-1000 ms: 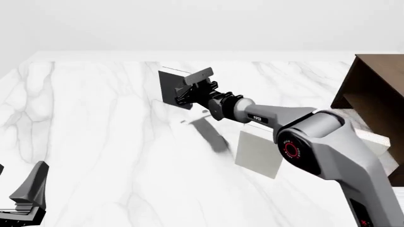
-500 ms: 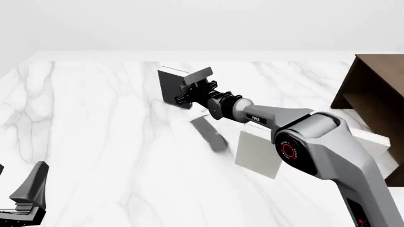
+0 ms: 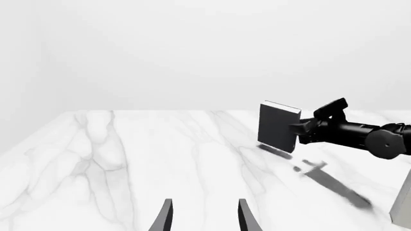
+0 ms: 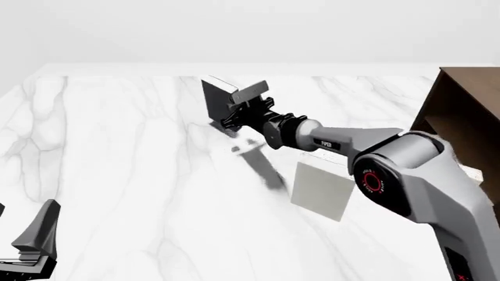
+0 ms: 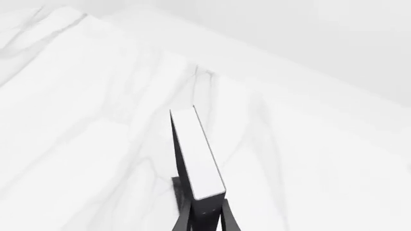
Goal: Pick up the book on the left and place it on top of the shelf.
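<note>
Gripping the book (image 4: pixel 218 100), right tool (image 4: pixel 243 109) is clamped on its edge; book upright, lifted just off worktop (image 4: pixel 117 152), toward far edge, centre. Left tool (image 3: pixel 203 217) fingers apart, near-left corner. Shelf (image 4: pixel 465 111) at right edge; grey book (image 4: pixel 320 188) beside it.

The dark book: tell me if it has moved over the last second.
Yes. The dark book, clamped in the right gripper, has lifted off the table and shifted slightly toward the shelf in the front view.
</note>
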Robot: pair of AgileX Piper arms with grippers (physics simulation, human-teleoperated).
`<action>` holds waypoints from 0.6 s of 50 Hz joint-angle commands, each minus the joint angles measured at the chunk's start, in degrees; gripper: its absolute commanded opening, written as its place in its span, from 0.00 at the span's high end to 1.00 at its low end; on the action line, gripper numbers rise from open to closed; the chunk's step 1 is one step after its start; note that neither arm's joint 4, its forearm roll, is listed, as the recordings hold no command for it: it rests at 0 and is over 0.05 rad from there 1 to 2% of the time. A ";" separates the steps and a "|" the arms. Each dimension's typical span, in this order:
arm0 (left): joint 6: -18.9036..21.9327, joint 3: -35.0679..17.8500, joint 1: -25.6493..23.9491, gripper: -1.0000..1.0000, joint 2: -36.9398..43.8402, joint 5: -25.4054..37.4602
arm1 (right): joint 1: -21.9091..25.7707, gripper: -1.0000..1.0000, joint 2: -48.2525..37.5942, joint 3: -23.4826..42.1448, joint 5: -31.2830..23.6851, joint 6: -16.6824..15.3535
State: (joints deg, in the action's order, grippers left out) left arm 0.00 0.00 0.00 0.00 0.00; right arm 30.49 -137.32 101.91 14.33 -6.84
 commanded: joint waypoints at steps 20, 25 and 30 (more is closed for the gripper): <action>0.00 0.00 0.00 0.00 0.00 0.00 | 0.63 1.00 28.70 -28.69 8.67 -0.42; 0.00 0.00 0.00 0.00 0.00 0.00 | 0.38 1.00 31.52 -30.77 8.59 -0.91; 0.00 0.00 0.00 0.00 0.00 0.00 | 0.51 1.00 34.56 -33.49 8.44 -1.66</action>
State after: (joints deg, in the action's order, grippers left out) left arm 0.00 0.00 0.00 0.00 0.00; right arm 30.84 -110.05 73.79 22.21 -8.47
